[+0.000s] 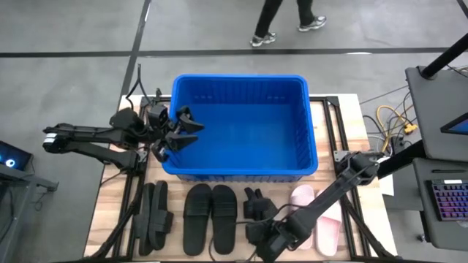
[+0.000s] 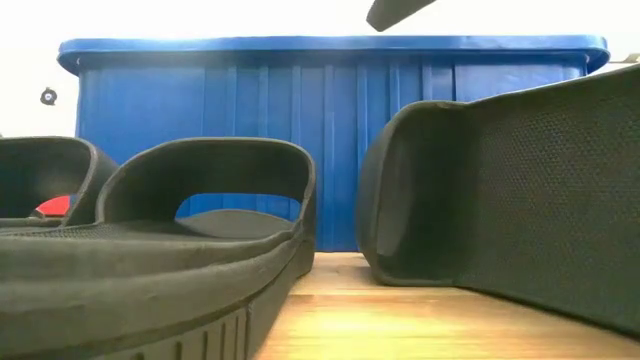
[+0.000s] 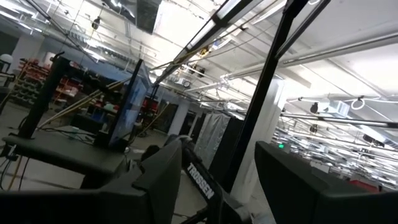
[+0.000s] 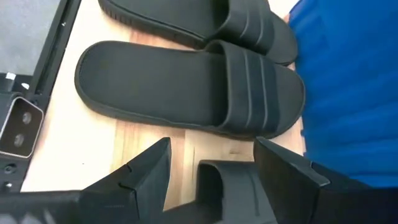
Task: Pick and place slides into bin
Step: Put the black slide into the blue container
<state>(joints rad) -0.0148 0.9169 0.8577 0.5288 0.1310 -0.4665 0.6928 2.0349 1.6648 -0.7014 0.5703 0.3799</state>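
Observation:
The blue bin [image 1: 241,88] stands at the table's middle and far side, with nothing in it. My left gripper [image 1: 186,128] is open and empty over the bin's left rim; its wrist view [image 3: 217,168] looks up at the ceiling. My right gripper [image 1: 252,204] is open and low at the near side, its fingers still above a black slide [image 4: 233,186]. That slide stands tipped on its edge on the table [image 2: 500,200]. A black pair [image 1: 210,218] lies flat left of it [image 4: 186,87]. A pale pink pair [image 1: 325,234] lies under my right arm. My right gripper has the tipped black slide's strap end [image 4: 230,177] below its open fingers, which slant down toward the table's left. Wood shows between one finger [image 4: 149,171] and the slide. The slide's lower edge rests on the table.
Another black pair [image 1: 150,215] lies at the near left. A person's legs [image 1: 285,22] cross the floor beyond the far edge. A keyboard [image 1: 447,201] and cables [image 1: 391,120] are off the table's right. Bare wood [image 1: 110,212] shows near the table's left edge.

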